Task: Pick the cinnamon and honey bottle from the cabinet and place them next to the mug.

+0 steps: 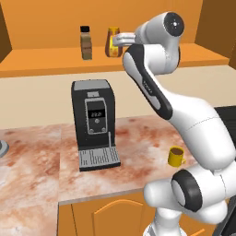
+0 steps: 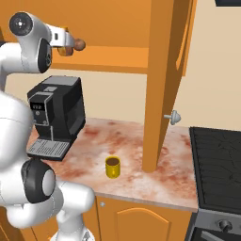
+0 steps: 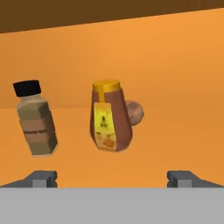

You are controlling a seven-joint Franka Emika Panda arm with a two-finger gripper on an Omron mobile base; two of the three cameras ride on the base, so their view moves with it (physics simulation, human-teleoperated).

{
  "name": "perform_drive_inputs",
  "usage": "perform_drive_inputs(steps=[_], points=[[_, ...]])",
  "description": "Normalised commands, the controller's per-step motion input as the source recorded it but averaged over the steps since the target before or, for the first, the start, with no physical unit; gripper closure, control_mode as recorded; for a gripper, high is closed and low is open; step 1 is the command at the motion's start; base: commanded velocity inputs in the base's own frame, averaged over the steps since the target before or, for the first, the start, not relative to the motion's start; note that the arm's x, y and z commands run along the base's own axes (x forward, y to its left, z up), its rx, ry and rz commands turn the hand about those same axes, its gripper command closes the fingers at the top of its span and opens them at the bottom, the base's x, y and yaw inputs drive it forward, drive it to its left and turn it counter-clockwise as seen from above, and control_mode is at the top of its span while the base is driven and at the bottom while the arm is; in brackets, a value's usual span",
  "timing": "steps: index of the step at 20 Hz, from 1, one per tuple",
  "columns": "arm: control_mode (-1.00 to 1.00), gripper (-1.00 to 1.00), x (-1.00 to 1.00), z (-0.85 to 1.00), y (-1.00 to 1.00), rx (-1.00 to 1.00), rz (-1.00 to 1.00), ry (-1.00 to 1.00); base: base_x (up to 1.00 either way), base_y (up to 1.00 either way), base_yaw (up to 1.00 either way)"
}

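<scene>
On the shelf board of the open cabinet (image 1: pixel 41 62) stand the cinnamon (image 1: pixel 85 43), a slim jar with a black cap, and to its right the honey bottle (image 1: pixel 112 42). In the hand view the honey bottle (image 3: pixel 109 118) is centred ahead, with the cinnamon (image 3: pixel 37 120) to its left. My gripper (image 3: pixel 113 179) is open, level with the shelf and just in front of the honey bottle, with nothing between its fingertips (image 3: pixel 41 178). The yellow mug (image 1: pixel 176 156) sits on the counter below, to the right, also seen as the mug (image 2: pixel 112 167).
A round brown ball (image 3: pixel 134 113) lies just behind the honey bottle. A black coffee machine (image 1: pixel 94 122) stands on the marbled counter (image 1: pixel 32 161) left of the mug. An open cabinet door (image 2: pixel 162 84) hangs right of the mug, with a stove (image 2: pixel 219 164) beyond it.
</scene>
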Motion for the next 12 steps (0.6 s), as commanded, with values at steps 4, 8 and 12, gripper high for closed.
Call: perform_drive_inputs(steps=[4, 8, 12], points=[[-1.0, -1.0, 0.21, 0.09, 0.01, -0.03, 0.0, 0.0, 0.0, 0.0, 0.0], [-1.0, -1.0, 0.11, 0.0, 0.08, -0.02, 0.0, 0.0, 0.0, 0.0, 0.0], [-1.0, -1.0, 0.0, 0.0, 0.16, 0.0, 0.0, 0.01, 0.0, 0.0, 0.0]])
